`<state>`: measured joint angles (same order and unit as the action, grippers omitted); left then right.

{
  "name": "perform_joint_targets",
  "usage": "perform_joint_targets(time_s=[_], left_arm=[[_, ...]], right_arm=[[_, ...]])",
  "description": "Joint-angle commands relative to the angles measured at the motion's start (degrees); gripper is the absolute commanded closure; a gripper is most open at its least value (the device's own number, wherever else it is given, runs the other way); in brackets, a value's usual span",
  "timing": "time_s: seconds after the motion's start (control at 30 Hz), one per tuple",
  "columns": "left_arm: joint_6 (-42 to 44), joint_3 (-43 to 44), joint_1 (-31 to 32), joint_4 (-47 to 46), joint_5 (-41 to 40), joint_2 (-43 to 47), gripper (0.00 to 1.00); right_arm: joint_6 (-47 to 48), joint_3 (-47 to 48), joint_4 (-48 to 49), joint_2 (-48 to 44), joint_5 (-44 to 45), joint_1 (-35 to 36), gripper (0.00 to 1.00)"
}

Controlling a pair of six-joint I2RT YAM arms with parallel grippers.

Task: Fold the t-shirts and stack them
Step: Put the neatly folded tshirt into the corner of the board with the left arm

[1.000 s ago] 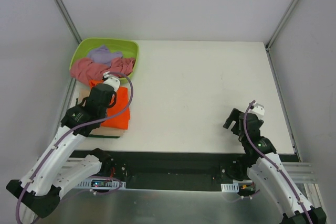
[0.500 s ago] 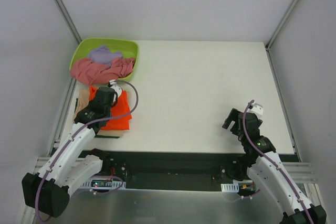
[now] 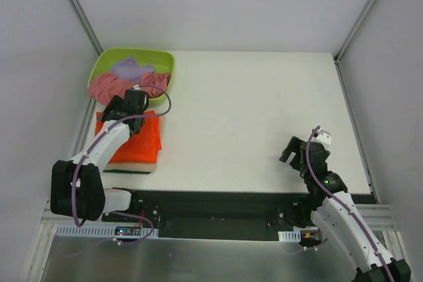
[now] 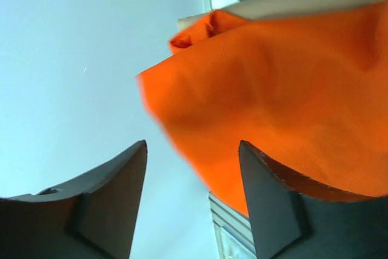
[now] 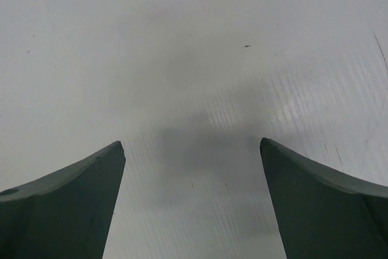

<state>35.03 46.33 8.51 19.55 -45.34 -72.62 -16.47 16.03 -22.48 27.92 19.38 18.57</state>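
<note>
A folded bright orange t-shirt lies on top of a tan one at the table's left edge. My left gripper hovers at the orange shirt's far left corner, jaws apart and pinching nothing. In the left wrist view the orange cloth fills the right side, its edge running behind the open left gripper. A dusty pink t-shirt and a pale lavender one lie crumpled in the lime-green tub. My right gripper stands open over bare table, also shown in its wrist view.
A dark green layer shows under the tan shirt at the stack's near edge. The tub sits at the far left corner, touching the stack's far side. Grey walls and metal frame posts close in the left and right sides.
My left arm swung left and away over the stack, from the orange shirt's left part to its far left corner. Its jaws went from shut to open, letting the orange cloth go. The right arm stayed still.
</note>
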Motion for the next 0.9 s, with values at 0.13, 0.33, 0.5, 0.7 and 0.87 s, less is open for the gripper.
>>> perform_joint_targets(time_s=[0.13, 0.33, 0.5, 0.7, 0.87], left_arm=[[-6.97, 6.40, -0.25, 0.92, -13.90, 6.51, 0.01], [-37.16, 19.92, 0.01, 21.54, 3.42, 13.72, 0.01], [-54.95, 16.45, 1.50, 13.10, 43.96, 23.38, 0.01], [-55.96, -0.09, 24.33, -12.33, 41.38, 25.70, 0.01], [-52.16, 2.11, 27.78, -11.47, 46.40, 19.45, 0.01]], right_arm=[[-0.49, 0.23, 1.39, -0.50, 0.66, -0.29, 0.04], [-0.93, 0.23, 1.30, -0.68, 1.80, -0.20, 0.04], [-1.02, 0.58, 1.38, -1.64, 2.07, -0.20, 0.04], [1.08, 1.63, 3.76, -2.78, -2.15, -0.29, 0.04], [2.14, 3.13, 1.13, -6.47, -1.98, -0.20, 0.04]])
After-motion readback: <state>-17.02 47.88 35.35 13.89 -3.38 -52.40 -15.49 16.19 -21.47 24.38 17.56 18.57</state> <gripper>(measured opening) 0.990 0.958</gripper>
